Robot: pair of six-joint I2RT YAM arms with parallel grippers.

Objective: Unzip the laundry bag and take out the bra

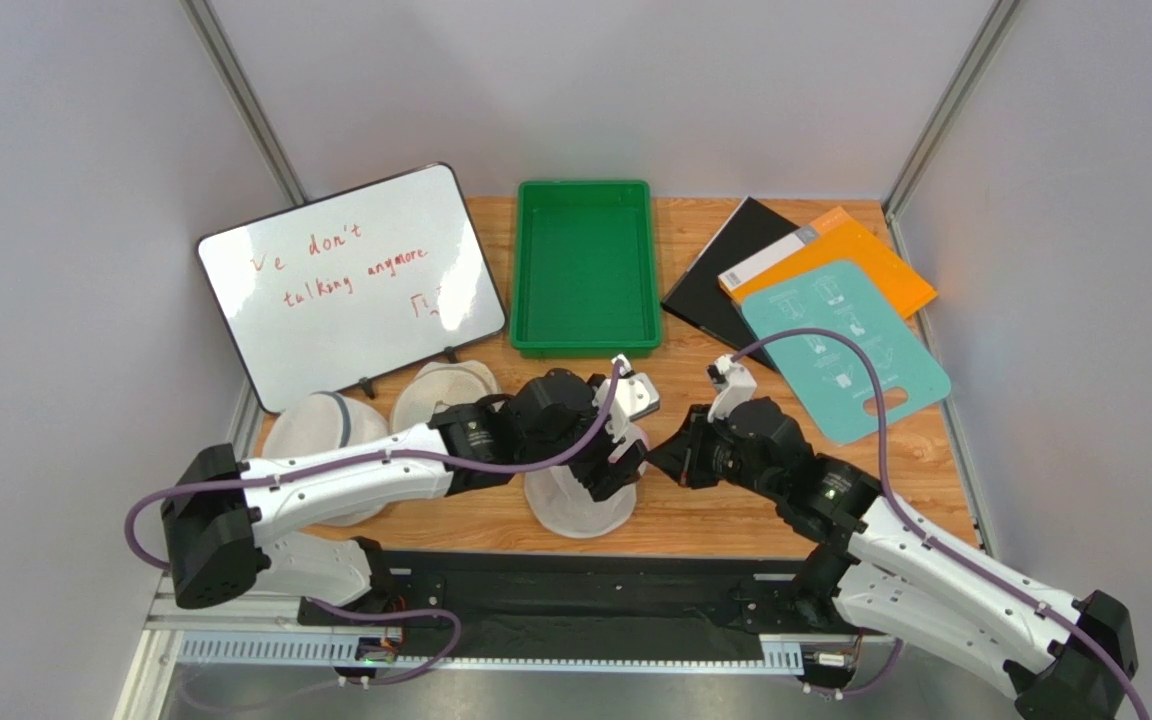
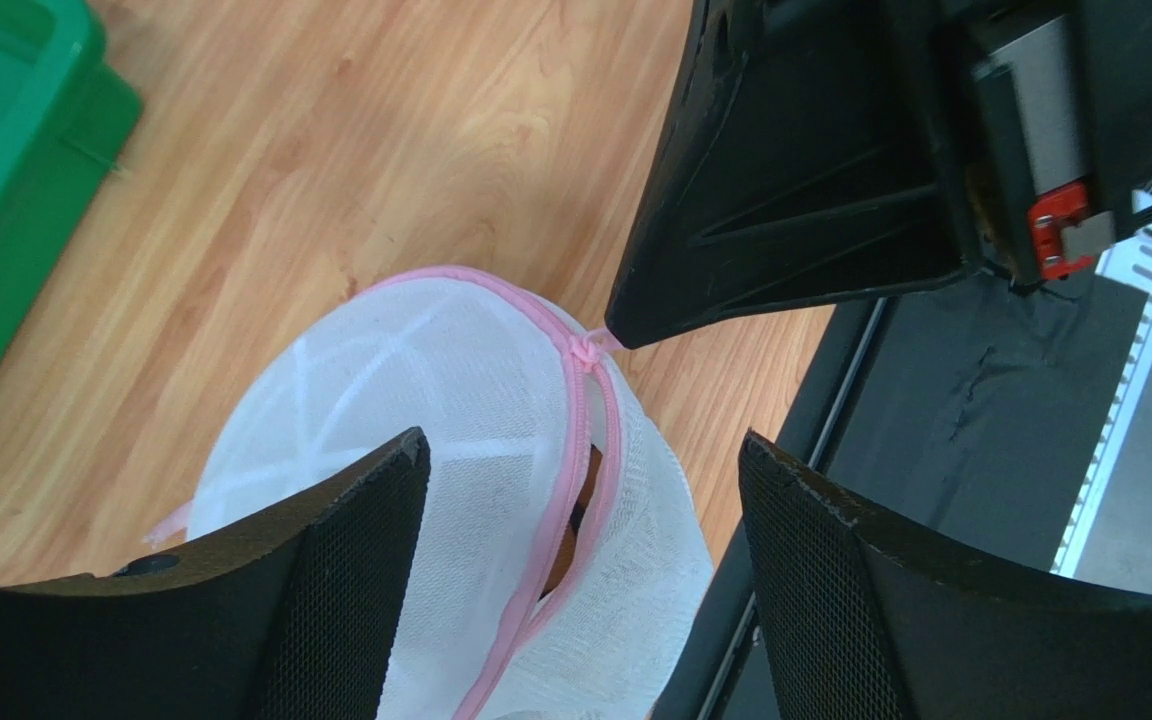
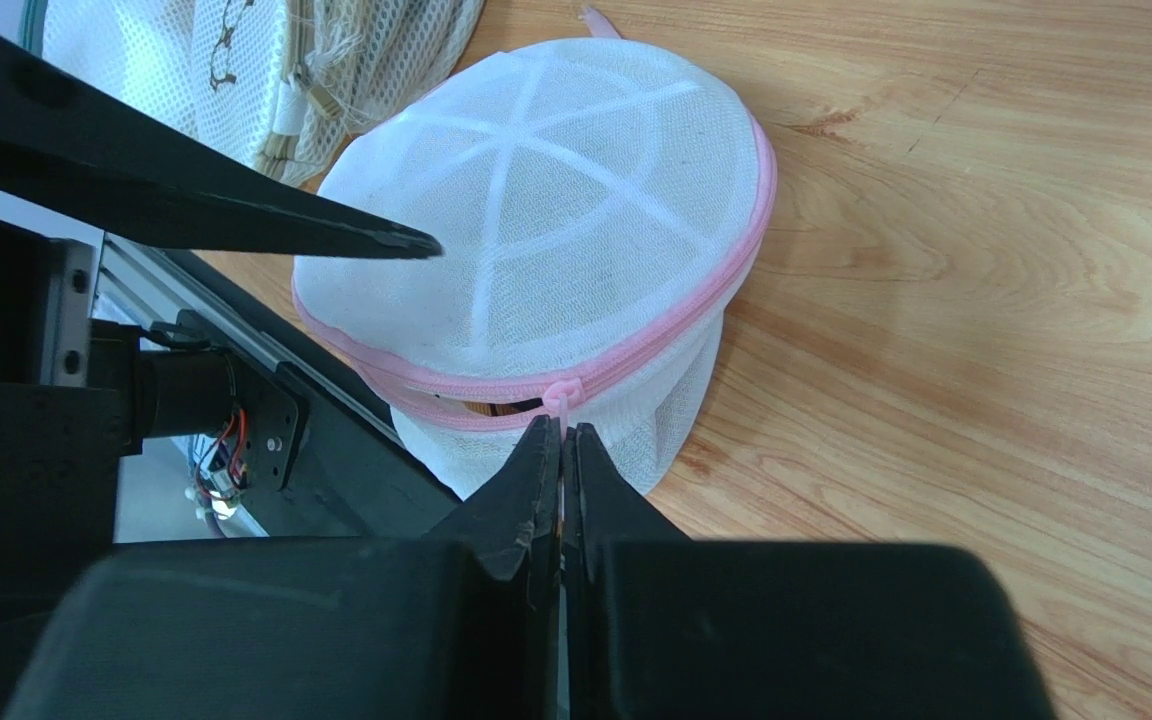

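Robot lab cell — grey partition walls [image 1: 56, 180], metal corner posts [image 1: 244, 98], wooden bench [image 1: 702, 522], left arm [image 1: 342, 477] and right arm [image 1: 943, 578] on a rail [image 1: 582, 593], whiteboard [image 1: 349, 285].

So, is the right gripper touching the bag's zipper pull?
Touching. The left wrist view shows the pink zipper pull running into the shut tips of the right gripper.

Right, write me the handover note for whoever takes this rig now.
Left gripper: open, fingers either side of the laundry bag, not clamping it.
Right gripper: shut on the zipper pull.
The bag sits between the two arms, close to their rail.
Done: zipper opened by only a short gap. The bra is inside, a brown sliver showing.
Left to do: finish unzipping, then take the bra out.
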